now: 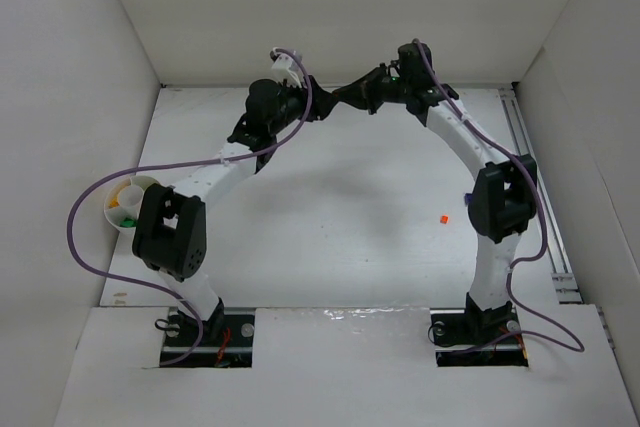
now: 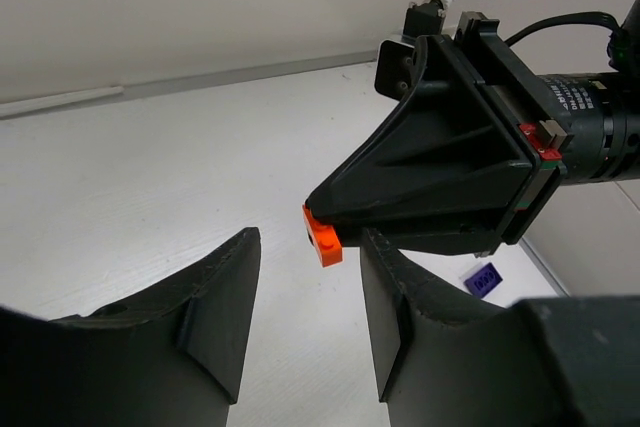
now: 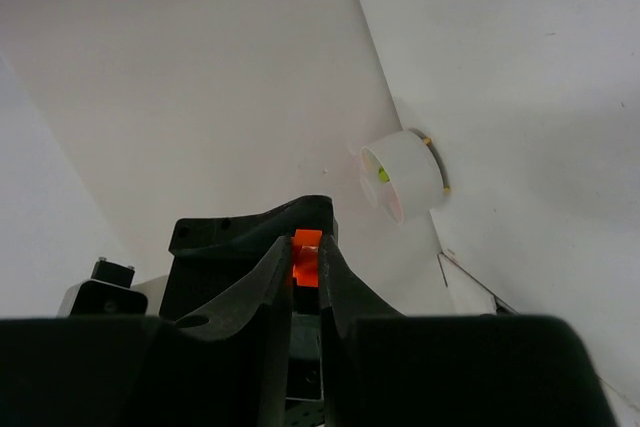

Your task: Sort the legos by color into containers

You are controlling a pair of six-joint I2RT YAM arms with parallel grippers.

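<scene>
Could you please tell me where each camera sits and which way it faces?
Top external: above, behind the bases, looking down on left arm and right arm.
Left wrist: past its own fingers, at the right gripper holding the orange brick.
Right wrist: along its shut fingers, toward the cup.
Both wrist views share that brick.

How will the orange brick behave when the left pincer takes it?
Probably stiff and light: the brick is tiny, hard-looking plastic. It may slip or twist, since the right pincer holds it just at its tips. Being boxy, it would hardly roll if dropped.
</scene>
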